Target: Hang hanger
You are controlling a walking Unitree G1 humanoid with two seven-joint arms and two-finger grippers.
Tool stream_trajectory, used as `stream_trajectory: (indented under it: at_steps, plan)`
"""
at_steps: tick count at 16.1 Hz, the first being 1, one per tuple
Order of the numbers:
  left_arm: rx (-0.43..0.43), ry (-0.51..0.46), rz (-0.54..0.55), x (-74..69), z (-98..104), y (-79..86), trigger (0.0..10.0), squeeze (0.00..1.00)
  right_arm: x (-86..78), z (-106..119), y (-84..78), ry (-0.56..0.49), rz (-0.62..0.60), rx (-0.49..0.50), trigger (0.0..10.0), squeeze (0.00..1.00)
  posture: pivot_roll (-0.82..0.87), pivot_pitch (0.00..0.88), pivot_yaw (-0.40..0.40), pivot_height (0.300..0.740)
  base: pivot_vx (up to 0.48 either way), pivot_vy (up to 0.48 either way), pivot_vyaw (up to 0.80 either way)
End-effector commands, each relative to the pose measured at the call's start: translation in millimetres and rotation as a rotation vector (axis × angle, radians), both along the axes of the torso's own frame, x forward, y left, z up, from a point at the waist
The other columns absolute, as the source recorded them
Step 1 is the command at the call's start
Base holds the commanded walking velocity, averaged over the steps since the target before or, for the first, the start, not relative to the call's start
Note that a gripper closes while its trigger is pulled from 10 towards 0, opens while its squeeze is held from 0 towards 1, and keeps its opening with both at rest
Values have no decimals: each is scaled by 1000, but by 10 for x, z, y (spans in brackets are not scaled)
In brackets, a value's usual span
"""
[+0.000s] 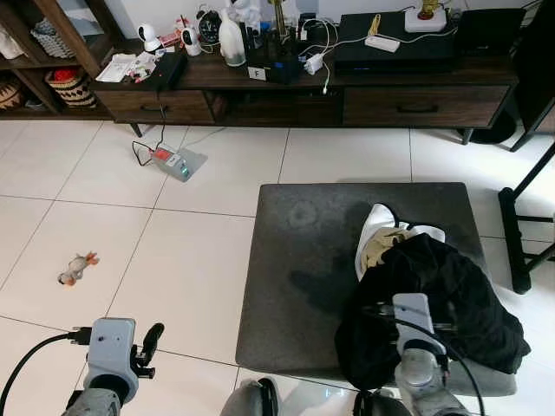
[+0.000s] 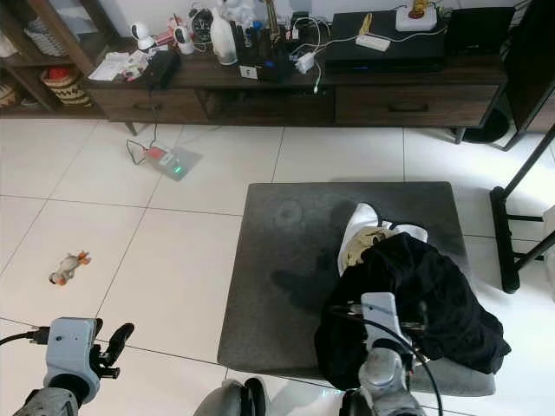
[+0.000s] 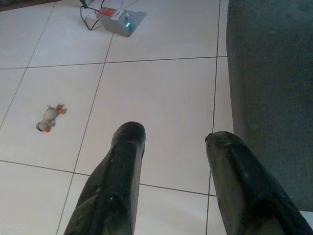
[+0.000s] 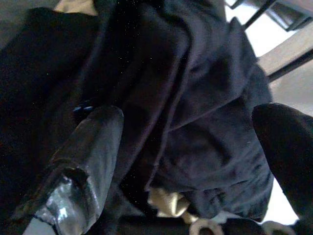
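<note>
A black garment (image 1: 442, 303) lies heaped on the near right part of a dark grey low table (image 1: 303, 260), with white and beige cloth (image 1: 381, 238) under its far edge. My right wrist (image 1: 414, 316) is over the heap. In the right wrist view my right gripper (image 4: 195, 132) is open, its fingers (image 4: 88, 147) spread wide just above the black garment (image 4: 205, 98), and a pale curved piece (image 4: 200, 227) shows under the cloth. My left gripper (image 3: 173, 142) is open over the floor tiles left of the table, holding nothing.
A black metal rack frame (image 1: 520, 234) stands on the floor right of the table. A long wooden console (image 1: 347, 87) with clutter runs along the back wall. On the tiles lie a power strip (image 1: 178, 162) with its cord and a small toy (image 1: 76, 269).
</note>
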State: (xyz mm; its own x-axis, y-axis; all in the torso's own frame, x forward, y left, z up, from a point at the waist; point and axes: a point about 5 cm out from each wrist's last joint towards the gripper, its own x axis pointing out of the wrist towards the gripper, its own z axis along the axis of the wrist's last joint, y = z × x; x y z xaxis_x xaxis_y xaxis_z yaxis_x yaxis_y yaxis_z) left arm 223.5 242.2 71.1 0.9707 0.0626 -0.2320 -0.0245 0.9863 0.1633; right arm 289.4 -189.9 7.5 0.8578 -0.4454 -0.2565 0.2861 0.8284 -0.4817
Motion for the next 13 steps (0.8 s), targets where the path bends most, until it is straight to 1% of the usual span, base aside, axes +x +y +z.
stream_trajectory:
  at_steps: [1, 2, 4, 5, 7, 10, 13]
  plan:
    - [11, 52, 19, -84, -89, 73, 10000, 0, -84, -101, 21, 54, -11, -1, 10000, 0, 213, 345, 162, 676, 0, 0, 0]
    - [10, 53, 20, -86, -90, 75, 10000, 0, -84, -93, -3, 51, -28, -15, 10000, 0, 213, 346, 163, 676, 0, 0, 0]
    - [14, 55, 16, -93, -92, 72, 10000, 0, -68, -19, -101, -3, -95, -57, 10000, 0, 216, 346, 164, 676, 0, 0, 0]
    - [17, 55, 16, -93, -91, 81, 10000, 0, -63, 23, -160, -38, -136, -65, 10000, 0, 214, 344, 164, 676, 0, 0, 0]
    - [20, 53, 17, -88, -82, 93, 10000, 0, -93, 23, -189, -48, -164, -62, 10000, 0, 213, 344, 164, 676, 0, 0, 0]
    - [18, 53, 9, -73, -82, 67, 10000, 0, -144, -51, -165, -11, -168, -35, 10000, 0, 211, 344, 168, 676, 0, 0, 0]
    - [16, 53, 5, -70, -83, 59, 10000, 0, -121, -65, -103, 10, -136, -11, 10000, 0, 213, 345, 168, 676, 0, 0, 0]
